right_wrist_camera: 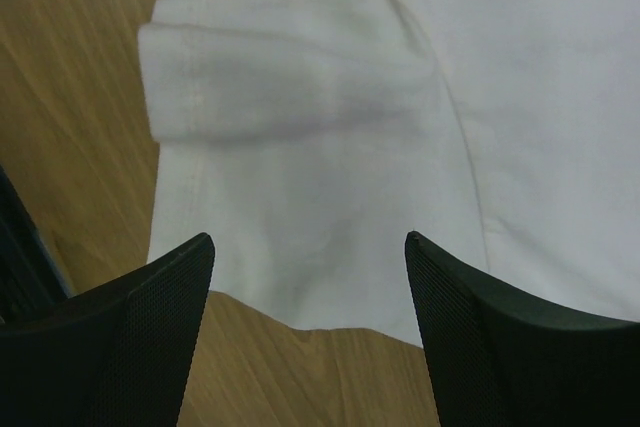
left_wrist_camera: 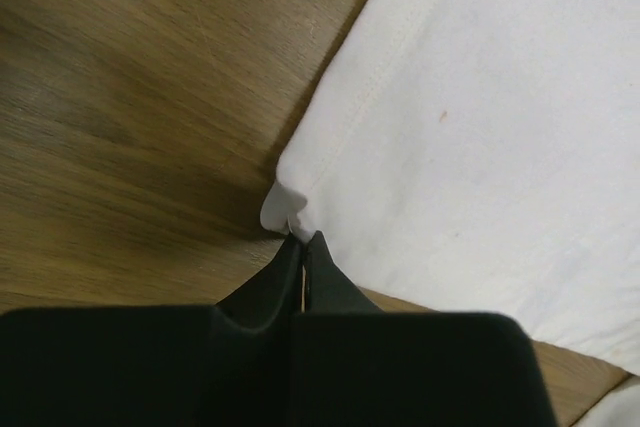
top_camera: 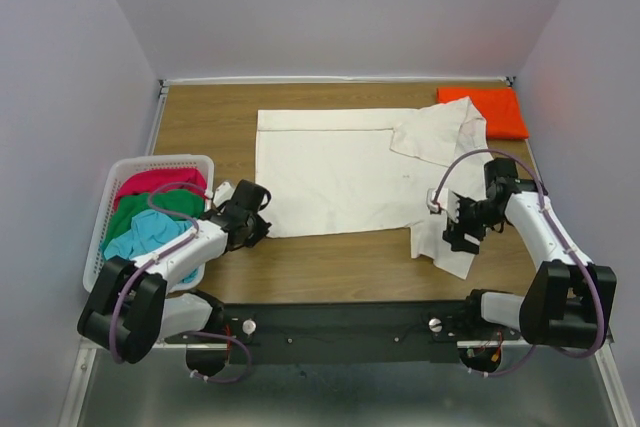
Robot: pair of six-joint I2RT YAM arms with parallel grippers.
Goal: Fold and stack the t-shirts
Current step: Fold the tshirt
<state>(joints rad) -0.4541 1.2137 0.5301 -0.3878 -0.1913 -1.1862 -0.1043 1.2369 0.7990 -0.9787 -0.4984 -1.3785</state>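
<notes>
Desk [top_camera: 330, 262], wooden.

- Cream-white t-shirt [top_camera: 340, 172]: spread flat mid-desk, its right side folded inward and rumpled, one sleeve [right_wrist_camera: 290, 77] lying at the near right.
- Orange t-shirt [top_camera: 485, 110]: folded, at the far right corner, just beside the cream-white one.
- White lattice basket [top_camera: 110, 197]: at the left edge, holding the crimson t-shirt [top_camera: 160, 183], green t-shirt [top_camera: 155, 207] and light blue t-shirt [top_camera: 150, 235], all bunched.
- Left arm [top_camera: 170, 257]: jaws together, pinching a corner of the cream-white shirt's hem.
- Right arm [top_camera: 545, 232]: jaws apart over the sleeve, holding nothing.
</notes>
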